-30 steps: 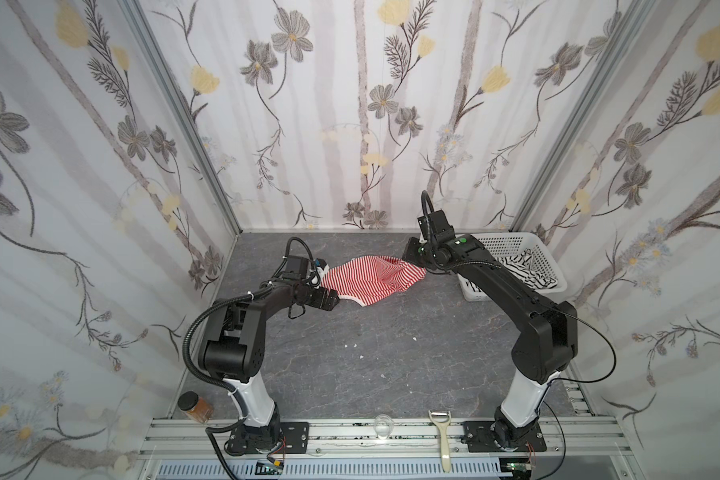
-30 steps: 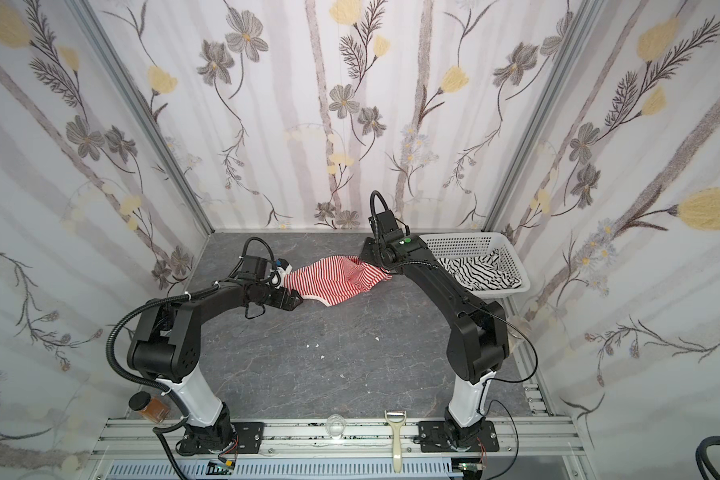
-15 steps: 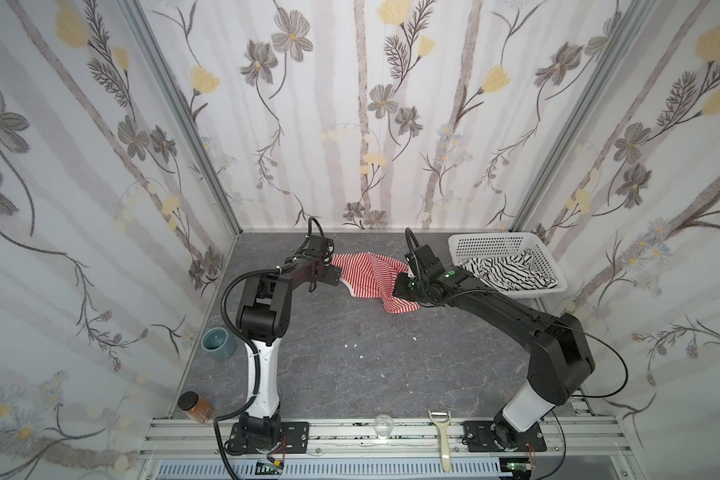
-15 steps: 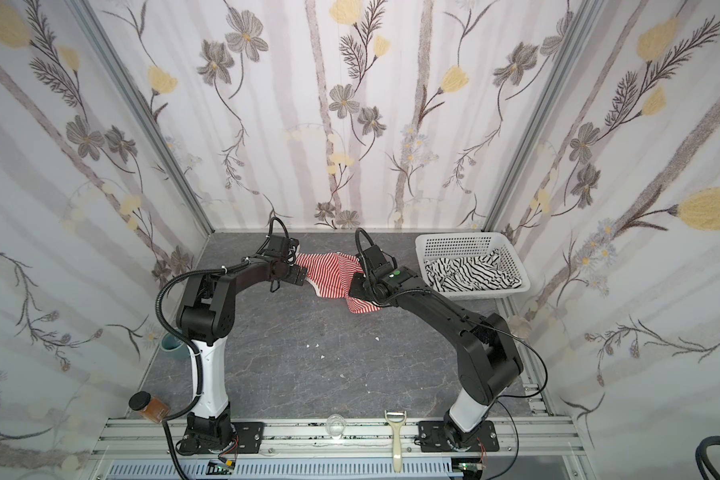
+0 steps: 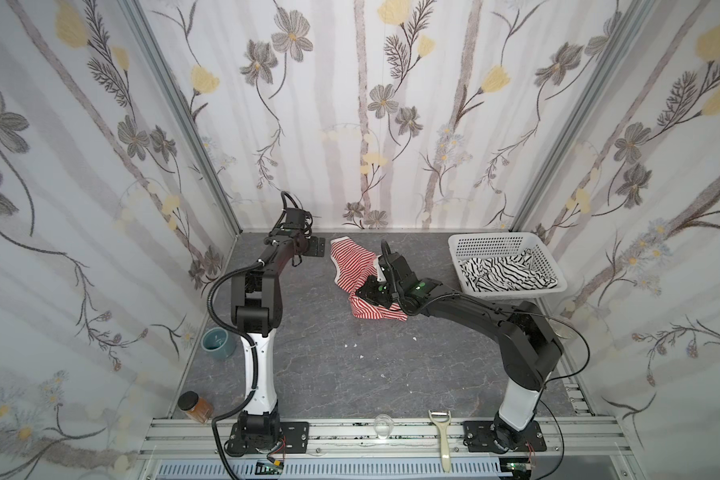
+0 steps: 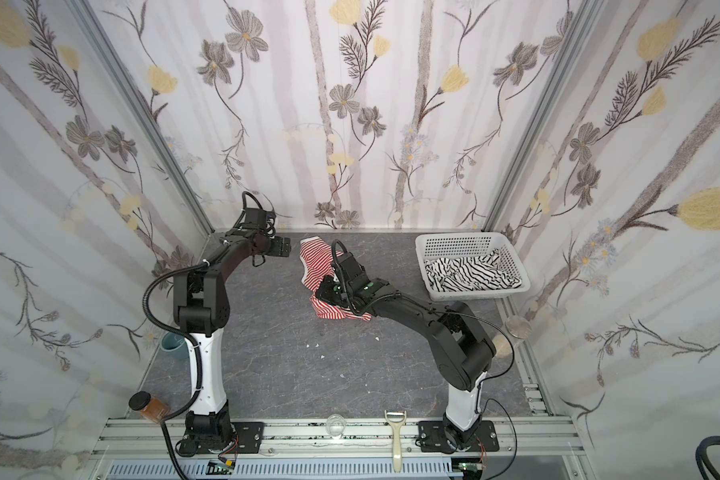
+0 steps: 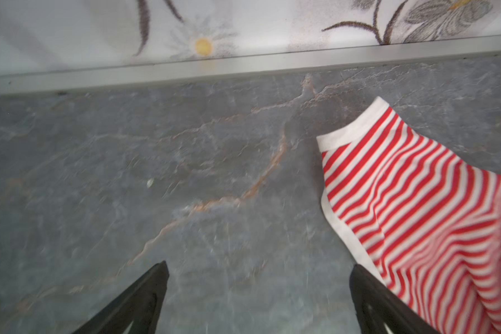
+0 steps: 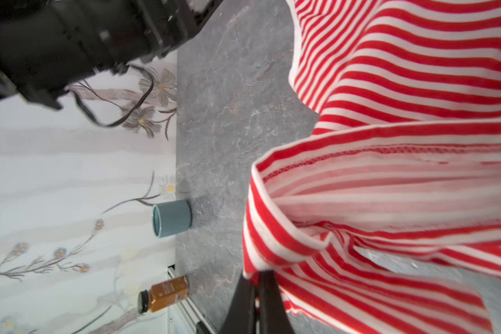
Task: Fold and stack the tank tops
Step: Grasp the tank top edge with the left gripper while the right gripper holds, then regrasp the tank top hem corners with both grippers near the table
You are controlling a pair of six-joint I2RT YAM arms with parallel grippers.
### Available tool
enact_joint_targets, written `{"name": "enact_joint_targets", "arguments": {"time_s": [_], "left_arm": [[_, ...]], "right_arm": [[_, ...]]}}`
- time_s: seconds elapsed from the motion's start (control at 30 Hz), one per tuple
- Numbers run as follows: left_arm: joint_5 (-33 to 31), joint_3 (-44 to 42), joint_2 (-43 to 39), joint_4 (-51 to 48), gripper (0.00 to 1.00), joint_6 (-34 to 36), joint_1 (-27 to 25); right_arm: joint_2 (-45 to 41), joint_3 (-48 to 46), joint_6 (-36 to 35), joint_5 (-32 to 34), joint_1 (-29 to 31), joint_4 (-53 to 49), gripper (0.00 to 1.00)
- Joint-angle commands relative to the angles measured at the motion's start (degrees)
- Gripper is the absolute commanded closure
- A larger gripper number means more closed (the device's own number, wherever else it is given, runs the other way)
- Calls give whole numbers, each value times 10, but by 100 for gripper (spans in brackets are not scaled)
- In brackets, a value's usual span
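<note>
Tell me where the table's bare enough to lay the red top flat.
Bare: the middle of the table, from the red top forward to the rail. Crowded: basket at back right; cup and jar along the left edge.

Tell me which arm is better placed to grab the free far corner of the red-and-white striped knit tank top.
Left, probably. The left gripper is open beside that corner of the red-and-white striped knit tank top; the right gripper is shut on its near part.
</note>
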Motion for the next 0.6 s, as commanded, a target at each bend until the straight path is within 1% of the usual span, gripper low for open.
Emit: {"name": "enact_joint_targets", "arguments": {"time_s": [0.0, 0.07, 0.1, 0.13, 0.17, 0.2, 0.23, 0.27, 0.33, 0.37, 0.43, 0.5, 0.57], "left_arm": [[98, -73, -71, -27, 0, -14, 13], [116, -130, -114, -26, 0, 5, 28], [119, -153, -130, -25, 0, 14, 32], [118, -182, -147, -23, 0, 27, 36], [116, -209, -163, -21, 0, 39, 37], [116, -232, -176, -20, 0, 50, 37], [117, -259, -191, -17, 0, 59, 36], [122, -284, -205, -13, 0, 67, 36], [124, -332, -235, -6, 0, 81, 35], [123, -352, -250, -2, 0, 88, 33], [119, -395, -289, 8, 0, 102, 29], [111, -427, -323, 12, 0, 113, 20], [97, -461, -361, 13, 0, 129, 3]], "right_arm": [[50, 24, 96, -74, 7, 196, 100], [83, 30, 147, -99, 9, 284, 100], [99, 31, 168, -109, 9, 327, 98], [115, 31, 194, -120, 9, 374, 92], [130, 33, 215, -126, 9, 405, 84], [139, 36, 223, -130, 8, 409, 75], [143, 41, 216, -133, 7, 394, 66], [137, 44, 190, -126, 6, 354, 61], [105, 39, 121, -90, 2, 268, 54], [87, 35, 86, -74, 0, 241, 50], [48, 23, 35, -45, -4, 178, 45], [15, 9, 3, -28, -9, 136, 44], [-13, 7, -42, 7, -12, 57, 45]]}}
